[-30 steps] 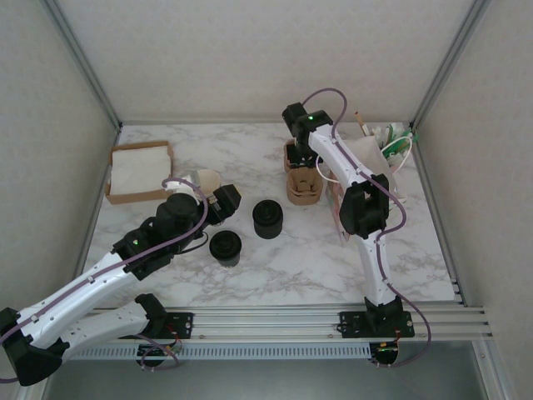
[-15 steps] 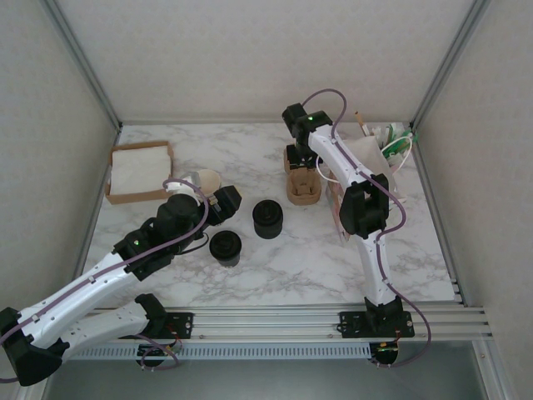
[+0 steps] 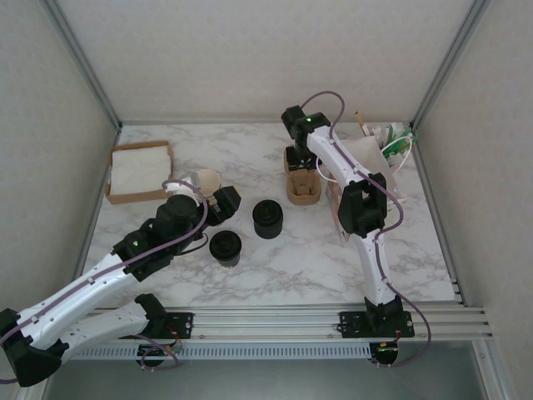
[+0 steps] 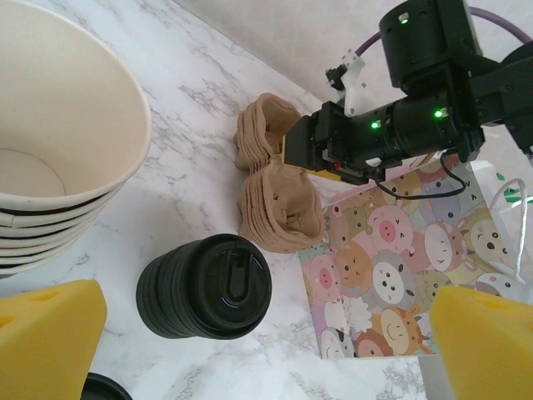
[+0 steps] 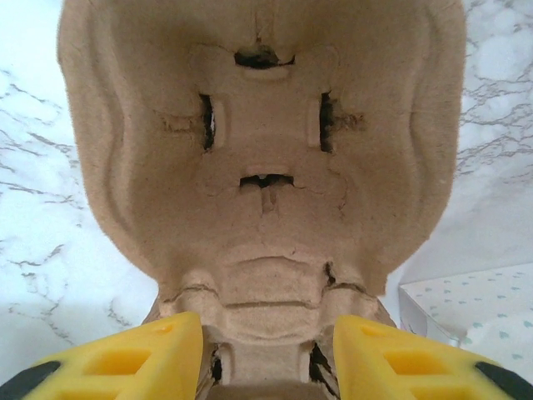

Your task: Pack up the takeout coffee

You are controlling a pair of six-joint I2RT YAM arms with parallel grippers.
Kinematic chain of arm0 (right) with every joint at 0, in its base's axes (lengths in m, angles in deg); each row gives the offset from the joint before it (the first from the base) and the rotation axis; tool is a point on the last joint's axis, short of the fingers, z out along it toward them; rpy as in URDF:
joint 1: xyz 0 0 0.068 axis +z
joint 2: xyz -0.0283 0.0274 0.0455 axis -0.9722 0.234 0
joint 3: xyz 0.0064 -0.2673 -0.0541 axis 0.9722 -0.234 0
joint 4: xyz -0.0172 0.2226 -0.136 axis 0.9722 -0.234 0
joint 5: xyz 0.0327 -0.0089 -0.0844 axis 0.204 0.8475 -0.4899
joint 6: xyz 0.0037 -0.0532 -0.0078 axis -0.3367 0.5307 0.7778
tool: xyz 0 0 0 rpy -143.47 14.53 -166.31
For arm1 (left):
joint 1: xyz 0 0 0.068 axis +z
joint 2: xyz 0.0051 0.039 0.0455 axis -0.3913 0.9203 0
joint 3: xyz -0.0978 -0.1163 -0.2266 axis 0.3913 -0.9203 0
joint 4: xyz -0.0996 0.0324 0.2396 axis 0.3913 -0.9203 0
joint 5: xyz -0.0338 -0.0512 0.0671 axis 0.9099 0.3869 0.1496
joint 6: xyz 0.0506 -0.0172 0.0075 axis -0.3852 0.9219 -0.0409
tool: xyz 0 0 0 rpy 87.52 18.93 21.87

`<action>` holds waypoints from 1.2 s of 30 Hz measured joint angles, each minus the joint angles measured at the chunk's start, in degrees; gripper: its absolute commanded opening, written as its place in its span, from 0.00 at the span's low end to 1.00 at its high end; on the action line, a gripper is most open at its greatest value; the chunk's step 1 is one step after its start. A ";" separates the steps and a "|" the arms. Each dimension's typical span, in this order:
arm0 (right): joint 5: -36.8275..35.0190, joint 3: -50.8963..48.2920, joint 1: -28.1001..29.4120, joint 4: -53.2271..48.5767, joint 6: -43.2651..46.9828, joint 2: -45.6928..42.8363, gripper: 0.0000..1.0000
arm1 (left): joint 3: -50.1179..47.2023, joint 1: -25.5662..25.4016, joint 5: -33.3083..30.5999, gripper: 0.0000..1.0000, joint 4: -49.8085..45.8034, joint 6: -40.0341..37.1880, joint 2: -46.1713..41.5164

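My right gripper [image 5: 266, 337] points down over the stack of cup trays [image 5: 262, 158], with one yellow finger on each side of the stack's narrow middle. I cannot tell whether the fingers are pinching the top tray or only flanking it. I judge it is there to lift off a single tray, since the coffee needs a holder before it goes into the bag [image 4: 391, 283] lying just beside that gripper.

My left gripper [image 4: 266, 337] is spread wide with nothing held between its fingers. The stack of lids [image 4: 204, 287] stands straight ahead of it, and the stack of bare cups [image 4: 58, 158] is off to its left. The coffee [image 3: 226, 247], the one cup with a lid on, stands close under this gripper, near the lids and well apart from the trays, so I reckon this arm is placed to fetch it.

I can read no brand or lettering: the lids are plain black, and the bag is printed with cartoon pigs and other animals
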State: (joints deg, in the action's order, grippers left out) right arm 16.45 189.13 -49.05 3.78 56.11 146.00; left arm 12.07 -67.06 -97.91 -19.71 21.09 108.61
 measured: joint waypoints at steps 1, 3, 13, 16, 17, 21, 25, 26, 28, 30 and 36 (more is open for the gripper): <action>0.00 0.00 0.00 0.00 0.00 0.35 0.46 | 0.00 0.00 0.02 1.00 -0.02 0.00 0.00; 0.04 0.00 0.00 0.00 0.00 0.83 0.46 | -0.04 0.00 0.02 1.00 0.00 0.00 -0.02; 0.13 0.00 0.00 -0.02 -0.02 1.18 0.41 | -0.33 0.00 0.00 1.00 -0.02 0.02 -0.07; 0.11 0.00 -0.02 -0.02 0.00 1.18 0.38 | -0.33 0.00 0.00 1.00 -0.02 0.02 -0.07; 0.11 0.00 -0.02 -0.02 -0.02 1.18 0.38 | -0.33 0.00 0.00 1.00 0.00 0.02 -0.07; 0.11 0.00 -0.02 -0.02 0.00 1.18 0.35 | -0.33 0.00 0.00 1.00 -0.02 0.20 -0.07; 0.11 0.00 -0.02 -0.02 0.00 1.18 0.32 | -0.33 0.00 0.00 1.00 -0.02 0.22 -0.17; 0.11 0.00 -0.02 -0.02 0.00 1.18 0.32 | -0.33 0.00 0.00 1.00 -0.02 0.22 -0.28; 0.11 0.00 -0.02 -0.02 -0.02 1.18 0.32 | -0.33 0.00 0.00 1.00 -0.02 0.24 -0.44; 0.11 0.00 -0.02 -0.02 0.00 1.16 0.32 | -0.33 0.00 0.00 1.00 -0.02 0.33 -0.50; 0.15 -1.31 -0.02 0.28 0.00 -0.22 0.32 | -0.33 0.00 0.00 1.00 -0.02 0.48 -0.50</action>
State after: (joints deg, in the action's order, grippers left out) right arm 16.60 187.82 -49.07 4.07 56.11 145.78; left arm 11.75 -67.06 -97.91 -19.74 21.57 108.11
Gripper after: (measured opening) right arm 0.321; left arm 0.996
